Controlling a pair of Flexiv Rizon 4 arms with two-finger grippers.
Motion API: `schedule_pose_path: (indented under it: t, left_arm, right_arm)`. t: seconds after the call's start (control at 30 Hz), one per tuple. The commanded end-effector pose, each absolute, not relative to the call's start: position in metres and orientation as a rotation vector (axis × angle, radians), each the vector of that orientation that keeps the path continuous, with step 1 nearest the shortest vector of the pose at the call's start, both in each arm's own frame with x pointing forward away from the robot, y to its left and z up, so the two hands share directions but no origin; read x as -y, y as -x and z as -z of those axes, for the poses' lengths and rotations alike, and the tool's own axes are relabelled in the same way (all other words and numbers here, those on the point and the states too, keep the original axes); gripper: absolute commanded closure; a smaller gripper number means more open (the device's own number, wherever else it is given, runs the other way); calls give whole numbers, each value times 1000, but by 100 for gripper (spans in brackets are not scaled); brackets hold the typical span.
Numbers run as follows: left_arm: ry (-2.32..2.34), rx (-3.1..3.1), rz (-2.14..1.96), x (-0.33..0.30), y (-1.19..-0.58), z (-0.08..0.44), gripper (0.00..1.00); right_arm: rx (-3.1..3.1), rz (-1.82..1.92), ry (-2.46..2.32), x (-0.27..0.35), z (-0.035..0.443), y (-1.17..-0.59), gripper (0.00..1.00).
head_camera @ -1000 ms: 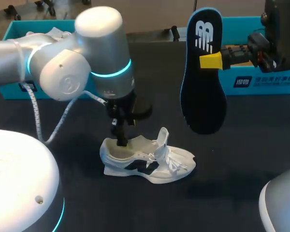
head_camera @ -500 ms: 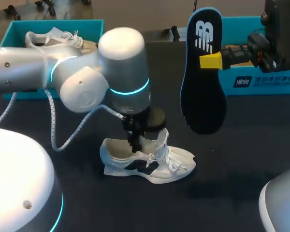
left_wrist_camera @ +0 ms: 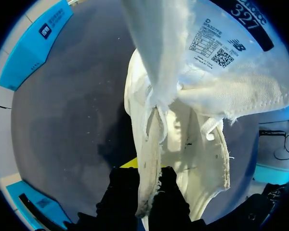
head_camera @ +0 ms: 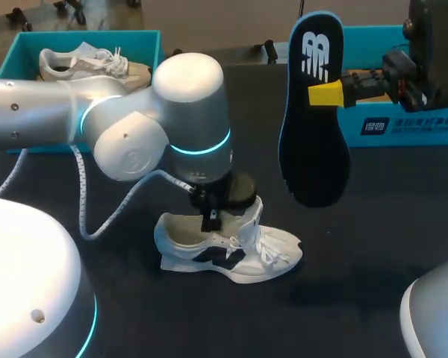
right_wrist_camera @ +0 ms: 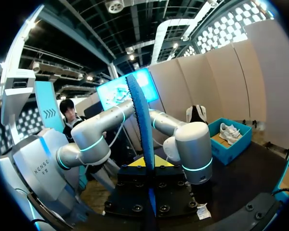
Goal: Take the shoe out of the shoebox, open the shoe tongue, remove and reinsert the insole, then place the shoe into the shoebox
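Side collar edge clamped by left pincer, hidden overhead, insole in right pincer

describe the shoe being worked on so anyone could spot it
Go to the middle of the black table, beside the insole held up by the right pincer. The white shoe lies there on its sole, its side collar edge pinched by the left pincer; the other shoe sits in the teal shoebox.

The bench is black and flat. A second white shoe lies in a blue box at its far left corner. Another blue box sits at the far right.
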State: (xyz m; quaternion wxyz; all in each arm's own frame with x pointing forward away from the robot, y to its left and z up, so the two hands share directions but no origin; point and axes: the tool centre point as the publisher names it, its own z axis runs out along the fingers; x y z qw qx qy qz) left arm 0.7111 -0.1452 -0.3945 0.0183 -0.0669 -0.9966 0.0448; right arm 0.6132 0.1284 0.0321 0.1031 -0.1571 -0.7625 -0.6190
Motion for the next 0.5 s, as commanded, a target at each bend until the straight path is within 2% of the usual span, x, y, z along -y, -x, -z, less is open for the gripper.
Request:
schedule_pose_path:
  t: [0.03,0.23,0.5]
  left_arm:
    - [215,3097,-155,143,-708,392,100]
    - [288,3076,-197,143,-708,377,100]
    - [635,3096,-184,149,-710,337,100]
  right_arm:
    - [2251,1821,463,-131,-32,-616,100]
    - [2251,1821,463,-131,-32,-616,100]
    - [2251,1821,463,-131,-32,-616,100]
